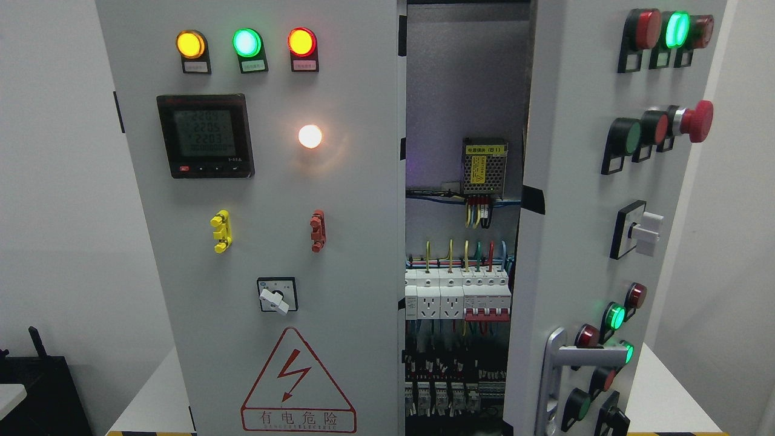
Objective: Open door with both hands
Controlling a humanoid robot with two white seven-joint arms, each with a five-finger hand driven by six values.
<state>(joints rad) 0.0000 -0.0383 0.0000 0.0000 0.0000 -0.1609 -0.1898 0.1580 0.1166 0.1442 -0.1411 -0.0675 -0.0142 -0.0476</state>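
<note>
1. Even, bright room light falls on the grey cabinet (339, 242) and the pale walls.
2. The white lamp (310, 136) blooms, throwing a warm halo on the left door (254, 375).
3. The amber, green and red lamps (246, 42) along the top edge glow past their rims.
4. The open interior (466, 109) lies in shadow, darkest at the bottom.
5. Focus is sharp; verticals lean at the edges.
</note>
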